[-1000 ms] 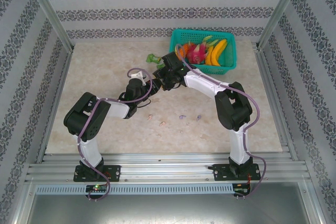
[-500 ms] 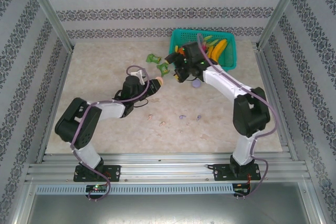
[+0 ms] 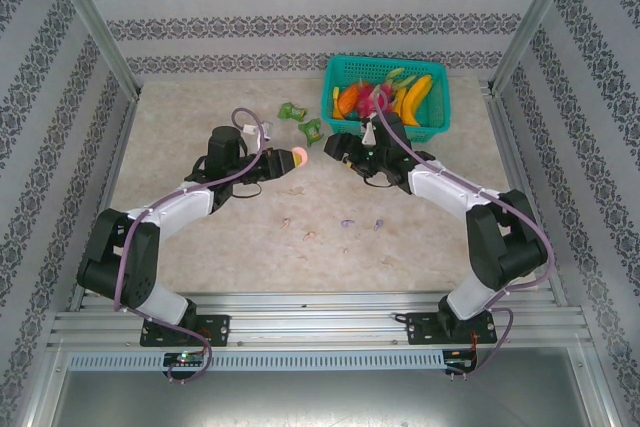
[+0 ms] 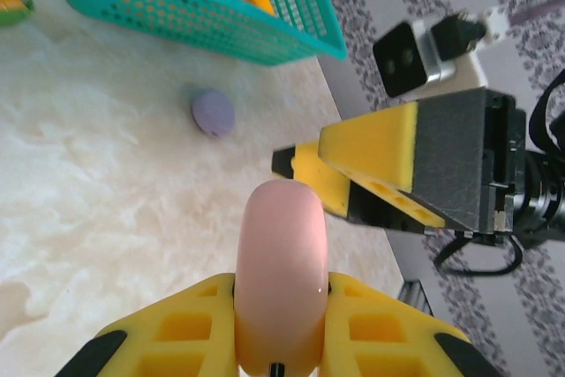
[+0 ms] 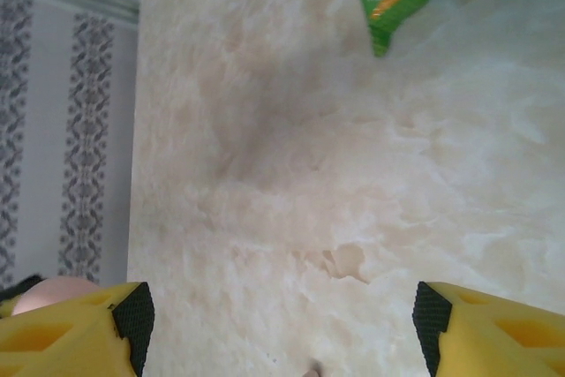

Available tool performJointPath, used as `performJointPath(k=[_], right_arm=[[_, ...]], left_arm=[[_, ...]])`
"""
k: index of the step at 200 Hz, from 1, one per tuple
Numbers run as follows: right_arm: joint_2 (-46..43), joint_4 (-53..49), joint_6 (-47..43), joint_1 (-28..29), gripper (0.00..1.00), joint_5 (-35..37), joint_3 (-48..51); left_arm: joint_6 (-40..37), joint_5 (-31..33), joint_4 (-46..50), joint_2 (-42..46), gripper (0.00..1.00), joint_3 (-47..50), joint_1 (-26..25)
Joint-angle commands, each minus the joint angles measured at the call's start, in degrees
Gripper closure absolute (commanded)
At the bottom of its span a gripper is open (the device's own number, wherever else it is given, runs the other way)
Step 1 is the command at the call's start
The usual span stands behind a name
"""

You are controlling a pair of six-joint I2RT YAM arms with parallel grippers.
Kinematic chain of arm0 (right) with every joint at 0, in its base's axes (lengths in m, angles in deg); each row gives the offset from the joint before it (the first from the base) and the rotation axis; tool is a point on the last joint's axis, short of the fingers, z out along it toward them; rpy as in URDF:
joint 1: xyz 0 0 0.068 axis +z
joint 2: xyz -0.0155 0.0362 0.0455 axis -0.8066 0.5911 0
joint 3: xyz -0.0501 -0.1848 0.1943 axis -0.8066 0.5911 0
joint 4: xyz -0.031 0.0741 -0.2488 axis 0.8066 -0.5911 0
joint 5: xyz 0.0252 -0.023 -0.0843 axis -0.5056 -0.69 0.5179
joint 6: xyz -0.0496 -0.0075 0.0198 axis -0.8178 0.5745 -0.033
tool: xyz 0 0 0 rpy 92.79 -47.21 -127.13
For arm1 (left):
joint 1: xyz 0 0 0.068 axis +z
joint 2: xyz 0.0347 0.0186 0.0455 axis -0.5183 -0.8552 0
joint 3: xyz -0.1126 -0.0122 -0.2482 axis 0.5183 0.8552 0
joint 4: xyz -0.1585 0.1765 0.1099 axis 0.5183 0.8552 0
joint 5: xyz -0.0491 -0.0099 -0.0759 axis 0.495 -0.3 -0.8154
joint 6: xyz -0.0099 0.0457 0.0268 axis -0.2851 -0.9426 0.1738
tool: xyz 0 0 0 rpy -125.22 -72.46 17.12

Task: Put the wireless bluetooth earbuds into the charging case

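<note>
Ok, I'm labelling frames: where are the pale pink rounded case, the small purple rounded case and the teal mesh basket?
pale pink rounded case (image 4: pixel 281 262), left wrist view, its middle.
small purple rounded case (image 4: pixel 213 112), left wrist view, its top.
teal mesh basket (image 4: pixel 203 19), left wrist view, side wall.

Both arms are built alike. The left arm (image 3: pixel 170 209) and right arm (image 3: pixel 450 187) have glossy white shell links alternating with bulky black joint housings. We see a pale purple cable (image 3: pixel 247 127) looping loosely along each arm, and each arm ends in a flat black base (image 3: pixel 185 329). The left gripper (image 4: pixel 281 324) has yellow plastic fingers moulded with rectangular pockets. The right gripper (image 5: pixel 284 320) has matching yellow fingers with black inner patches. Its body is dark grey and carries a black-and-white camera block (image 4: pixel 424 46).
</note>
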Motion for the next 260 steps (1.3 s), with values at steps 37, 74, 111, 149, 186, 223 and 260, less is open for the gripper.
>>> performJointPath(k=[37,74,111,149,186,223,260], right_arm=[[-1.2,9.5,-6.7,3.0,0.23,-6.0,1.6],[-0.2,9.7,-7.2,5.0,0.24,-6.1,1.3],[0.3,9.5,-7.3,5.5,0.25,-4.7,2.7],[1.5,11.4,-5.6,3.7,0.27,-3.8,5.8],[2.4,13.5,-3.9,2.0,0.29,-3.5,8.5],[2.1,13.5,-3.3,0.9,0.29,-4.0,9.1],[-1.8,14.0,-3.6,0.2,0.30,-6.3,9.8]], left_arm=[[-2.6,-6.6,4.2,-0.8,0.91,-3.6,0.8],[-3.0,-6.3,4.5,-1.2,0.91,-4.2,0.9],[-2.8,-6.1,4.1,-1.5,0.92,-4.2,0.8],[-2.7,-6.1,4.1,-1.0,0.92,-4.6,0.9],[-2.4,-6.2,4.1,-0.2,0.92,-4.9,0.9],[-2.8,-6.3,4.3,0.3,0.94,-4.5,0.9],[-2.6,-6.4,3.7,-0.2,0.94,-4.0,1.0]])
